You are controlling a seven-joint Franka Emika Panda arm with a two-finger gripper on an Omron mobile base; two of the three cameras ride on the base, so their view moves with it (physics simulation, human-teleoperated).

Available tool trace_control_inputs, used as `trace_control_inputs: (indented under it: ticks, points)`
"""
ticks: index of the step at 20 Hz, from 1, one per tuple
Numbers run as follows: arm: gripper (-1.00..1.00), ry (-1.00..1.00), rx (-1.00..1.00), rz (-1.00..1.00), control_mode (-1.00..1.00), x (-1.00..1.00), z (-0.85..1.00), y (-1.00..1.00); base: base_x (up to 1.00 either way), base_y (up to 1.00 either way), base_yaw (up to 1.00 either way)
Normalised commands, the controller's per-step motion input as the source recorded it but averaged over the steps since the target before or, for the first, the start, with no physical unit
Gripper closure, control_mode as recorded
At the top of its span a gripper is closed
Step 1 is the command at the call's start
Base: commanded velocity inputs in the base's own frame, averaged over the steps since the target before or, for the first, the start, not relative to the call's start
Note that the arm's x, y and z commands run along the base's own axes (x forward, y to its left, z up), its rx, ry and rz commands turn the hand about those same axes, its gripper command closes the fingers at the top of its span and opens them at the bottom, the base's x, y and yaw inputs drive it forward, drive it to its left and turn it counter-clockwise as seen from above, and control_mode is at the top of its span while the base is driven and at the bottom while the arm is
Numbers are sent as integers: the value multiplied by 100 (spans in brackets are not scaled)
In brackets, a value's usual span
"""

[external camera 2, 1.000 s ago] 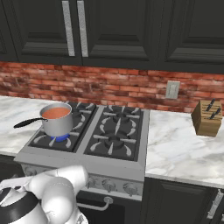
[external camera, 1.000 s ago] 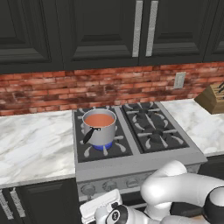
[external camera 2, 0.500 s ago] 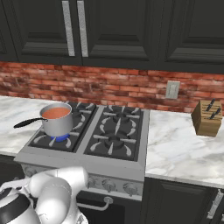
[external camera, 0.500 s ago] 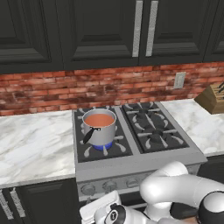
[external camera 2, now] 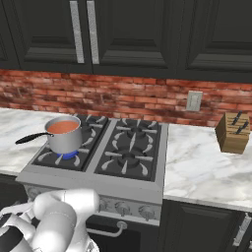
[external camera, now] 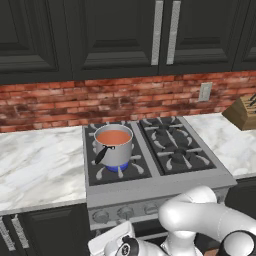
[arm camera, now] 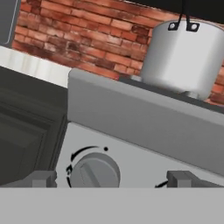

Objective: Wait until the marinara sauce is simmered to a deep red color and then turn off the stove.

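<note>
The marinara sauce (external camera: pixel 113 137) is seen as an orange-red disc filling a small steel saucepan (external camera: pixel 114 148), which is parked on the front left burner of the stove (external camera: pixel 165 179). A blue flame (external camera 2: pixel 68 155) can be spotted under the pan, so that burner is lit. The pan's black handle (external camera 2: pixel 33 138) is pointed out to the left, toward the marble bench (external camera: pixel 37 163).

From the hand view, a round grey knob (arm camera: pixel 94 171) on the stove's front panel is framed right between the claw (arm camera: pixel 113 178) tips, with the saucepan's steel wall looming above it. The claw is spread wide, one dark fingertip (arm camera: pixel 41 178) on each side of the knob, and no contact with it can be made out.

Farther out, the other three burners are left bare under their black grates (external camera 2: pixel 130 150). A wooden knife block (external camera 2: pixel 233 132) is set on the bench to the right of the stove, farther right than a wall outlet (external camera 2: pixel 194 101) in the red brick backsplash (external camera: pixel 60 102). Dark cabinets (external camera 2: pixel 128 34) are hung above.
</note>
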Motion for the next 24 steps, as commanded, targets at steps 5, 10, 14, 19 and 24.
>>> trace_control_inputs:
  ticks: [5,10,14,19,24]
  points:
    - [-100,0,0,0,-100,1,0,1,0,0,0]
    - [-100,0,2,0,-100,17,0,0,0,0,0]
    - [-100,0,4,0,-100,22,0,-1,0,0,0]
    - [-100,0,3,0,-100,15,0,0,0,0,0]
    - [-100,1,2,0,-100,1,-1,0,0,0,0]
